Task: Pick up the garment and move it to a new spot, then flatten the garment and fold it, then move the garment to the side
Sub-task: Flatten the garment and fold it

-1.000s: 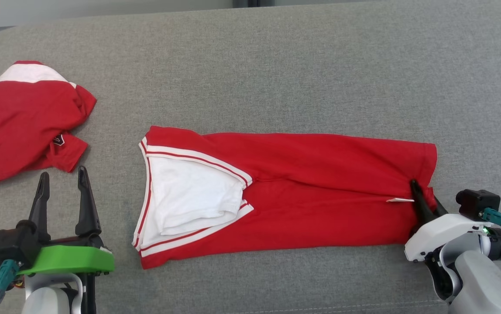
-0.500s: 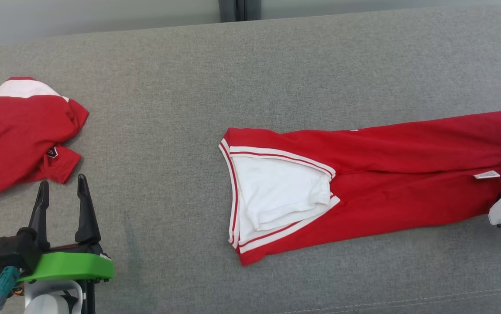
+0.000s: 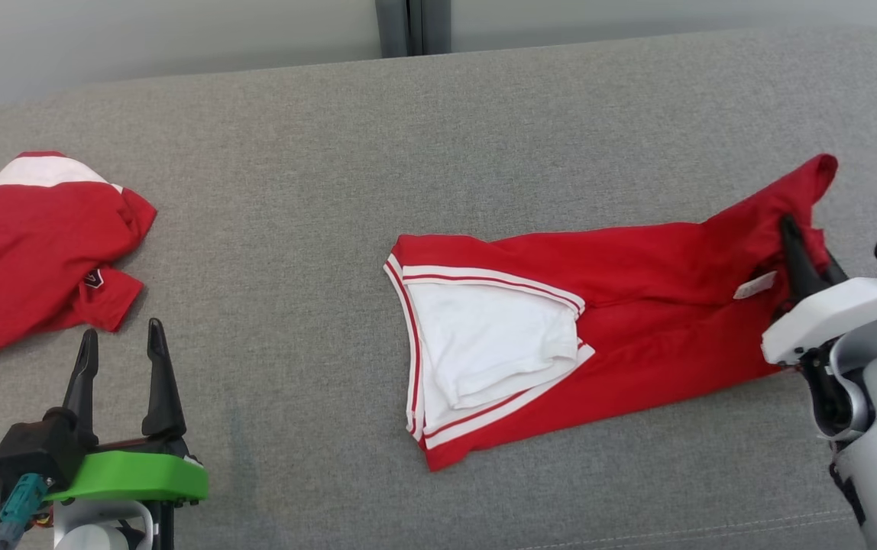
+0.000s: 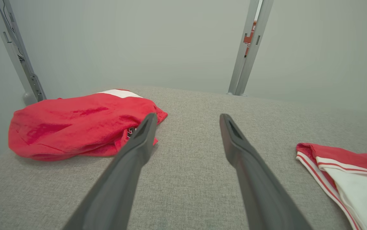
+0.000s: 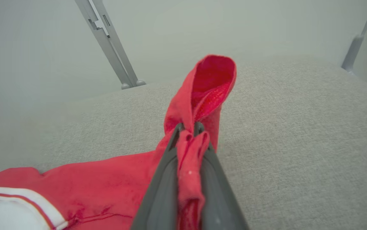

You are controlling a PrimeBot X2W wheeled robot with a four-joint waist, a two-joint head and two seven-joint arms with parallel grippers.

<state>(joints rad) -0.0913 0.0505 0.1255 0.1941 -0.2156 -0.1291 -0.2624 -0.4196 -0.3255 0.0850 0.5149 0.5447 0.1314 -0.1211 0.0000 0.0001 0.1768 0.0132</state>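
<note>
The garment [image 3: 637, 305], red with white striped trim and a white panel, lies folded lengthwise on the grey cushion [image 3: 438, 137], right of centre. My right gripper [image 3: 790, 225] is shut on its right end and holds that end bunched up off the surface; in the right wrist view red cloth [image 5: 202, 92] stands pinched between the fingertips of the right gripper [image 5: 189, 126]. My left gripper [image 3: 121, 330] stands open at the lower left, holding nothing. In the left wrist view, the left gripper [image 4: 186, 116] points over bare cushion, with the garment's trimmed edge [image 4: 346, 159] at the right.
A second red and white garment [image 3: 33, 244] lies crumpled at the far left, just beyond my left fingers, and also shows as a red heap [image 4: 74, 124] in the left wrist view. Grey metal posts [image 4: 250, 48] stand behind the cushion's back edge. The cushion's corner rounds off at the left.
My right gripper has dragged the garment to the right across the cushion and lifted its right end. The head camera has shifted a little. The left gripper stays open in place.
</note>
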